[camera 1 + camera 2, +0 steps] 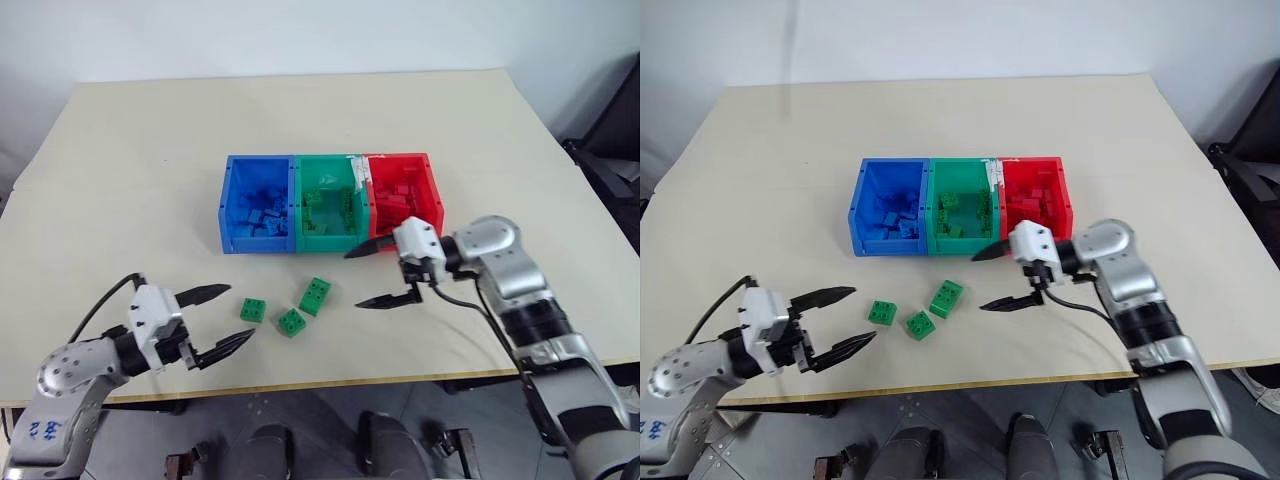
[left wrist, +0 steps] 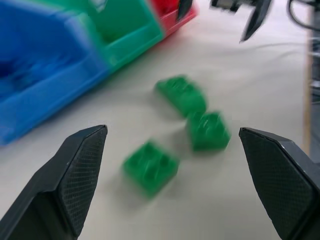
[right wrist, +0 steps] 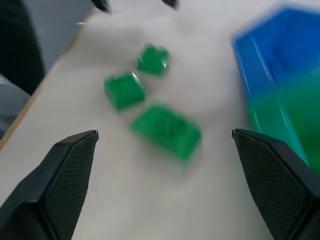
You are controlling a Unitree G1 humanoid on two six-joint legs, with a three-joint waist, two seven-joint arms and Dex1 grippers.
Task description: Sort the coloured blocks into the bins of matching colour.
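Three green blocks lie loose on the pale table (image 1: 120, 150) just in front of the joined bins: a small one (image 1: 253, 310), another small one (image 1: 291, 322) and a longer one (image 1: 316, 296), close together but not stacked. Behind them the blue bin (image 1: 226, 215), the green bin (image 1: 357, 190) and the red bin (image 1: 434, 195) each hold bricks of their own colour. The left gripper (image 1: 218, 320) hovers near the blocks with its fingers spread wide and empty, and the right gripper (image 1: 372, 275), also spread and empty, hangs by the red bin's front corner, pointing across toward them.

Left hand (image 1: 217, 321) and right hand (image 1: 372, 275) gape empty.
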